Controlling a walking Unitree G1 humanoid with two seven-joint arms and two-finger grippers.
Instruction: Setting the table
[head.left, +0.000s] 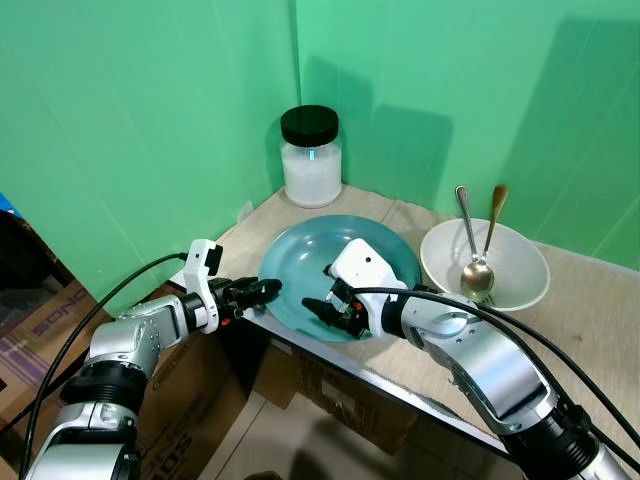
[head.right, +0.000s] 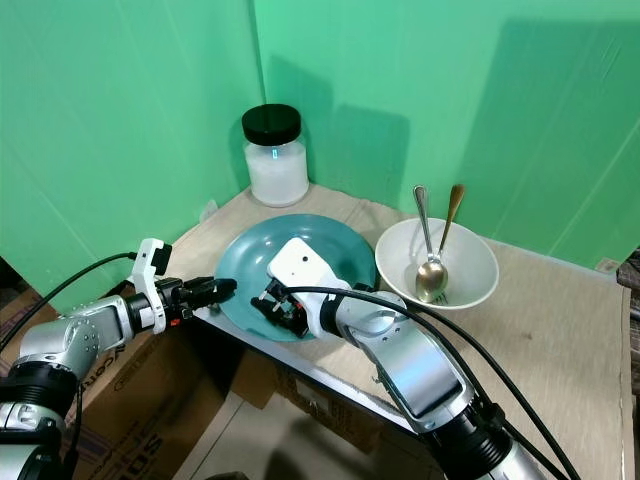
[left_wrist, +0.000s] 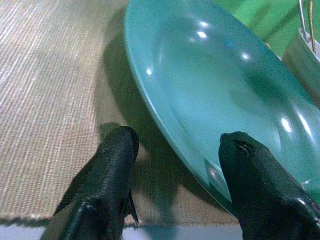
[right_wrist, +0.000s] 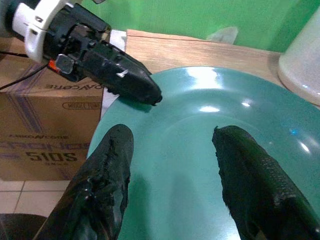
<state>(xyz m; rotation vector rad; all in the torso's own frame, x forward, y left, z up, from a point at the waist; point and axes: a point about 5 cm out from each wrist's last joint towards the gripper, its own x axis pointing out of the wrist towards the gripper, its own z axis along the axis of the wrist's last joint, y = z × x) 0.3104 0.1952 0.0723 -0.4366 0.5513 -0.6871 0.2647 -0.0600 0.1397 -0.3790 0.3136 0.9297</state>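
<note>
Nearest to me, under the front edge of the tabletop (head.left: 590, 300), I see cardboard boxes (head.left: 190, 380) standing on the tiled floor. My left claw (head.left: 262, 290) reaches in from the left side at the corner of the tabletop, and its tips are at the left rim of the teal plate (head.left: 300, 262). In the left wrist view its two black fingers (left_wrist: 107, 175) are spread apart, with the rim of the plate between them; I cannot tell if they touch the rim, and they grip nothing. My right claw (head.left: 330, 305) hangs over the near part of the same plate, its fingers (right_wrist: 107, 175) are also wide apart above the teal surface and hold nothing. The plate lies flat on the woven mat close to the front edge of the tabletop. Just to the right of the plate stands a white bowl (head.left: 520, 285), very near to it. Inside the bowl a silver fork (head.left: 472, 250) and a spoon with a brown handle (head.left: 493, 225) lean, with their handles pointing up and away from me. Farther, in the back corner against the green wall (head.left: 140, 120), a white jar with a black lid (head.left: 312, 160) stands upright, apart from the plate.
</note>
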